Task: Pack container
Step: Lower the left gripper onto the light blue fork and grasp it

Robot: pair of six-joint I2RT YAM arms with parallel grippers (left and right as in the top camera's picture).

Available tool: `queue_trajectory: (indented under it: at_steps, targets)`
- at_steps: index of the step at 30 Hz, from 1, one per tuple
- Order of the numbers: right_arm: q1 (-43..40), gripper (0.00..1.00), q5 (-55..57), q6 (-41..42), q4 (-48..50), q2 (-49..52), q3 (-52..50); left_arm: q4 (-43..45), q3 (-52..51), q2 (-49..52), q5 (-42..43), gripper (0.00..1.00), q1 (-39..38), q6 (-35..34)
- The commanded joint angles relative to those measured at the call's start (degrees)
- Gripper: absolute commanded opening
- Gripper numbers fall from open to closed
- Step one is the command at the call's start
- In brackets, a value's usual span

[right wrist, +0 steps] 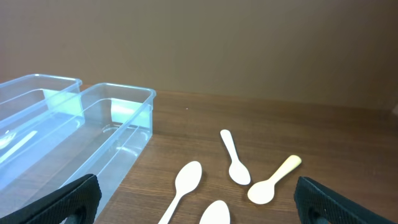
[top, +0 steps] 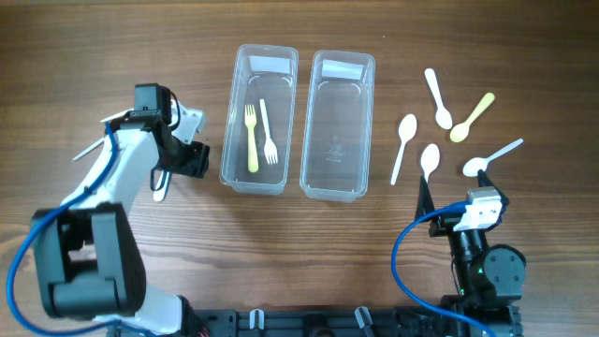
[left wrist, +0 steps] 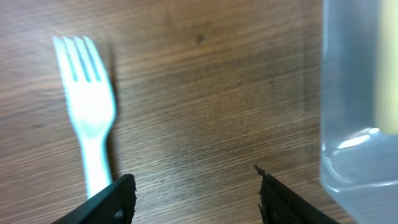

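The left container [top: 236, 140] stands mid-desk [top: 309, 243] with a yellow fork [top: 252, 140] and a white fork [top: 268, 134] lying inside, and the right container [top: 337, 126] is just beside it. A loose fork [left wrist: 90, 118] lies by the left gripper [left wrist: 194, 186], whose fingers are spread. The right gripper [right wrist: 196, 186] has its fingers wide apart, near the spoons [top: 438, 98].

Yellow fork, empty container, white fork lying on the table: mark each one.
Yellow fork [top: 252, 148]: overhead view, on its handle.
Empty container [top: 335, 140]: overhead view, on its bare floor.
White fork [left wrist: 91, 111]: left wrist view, on its head just below the tines.
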Motion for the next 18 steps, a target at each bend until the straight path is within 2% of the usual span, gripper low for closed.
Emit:
queue_trajectory:
  at_steps: [1, 3, 8, 12, 16, 18]
  targets:
    - [-0.2, 1.0, -0.68, -0.37, 0.15, -0.31, -0.22, -0.48, 1.25, -5.09, -7.08, 0.68, -0.09, 1.33]
    - [-0.2, 1.0, -0.68, -0.35, 0.15, -0.31, -0.22, -0.61, 1.25, -5.25, -11.13, 0.71, -0.02, 1.33]
    - [-0.2, 1.0, -0.66, -0.35, 0.15, -0.31, -0.22, 1.79, 1.07, -3.41, -11.1, 0.73, 3.1, 1.36]
    - [-0.2, 1.0, -0.68, -0.35, 0.15, -0.31, -0.22, 3.19, 0.63, -0.13, -9.11, 0.7, 6.29, 1.44]
    - [-0.2, 1.0, -0.68, -0.35, 0.15, -0.31, -0.22, 3.85, 0.63, 4.24, -1.62, 0.69, 6.97, 4.37]
    - [-0.2, 1.0, -0.68, -0.35, 0.15, -0.31, -0.22, 3.89, 0.63, 5.38, -1.64, 0.69, 6.99, 5.25]
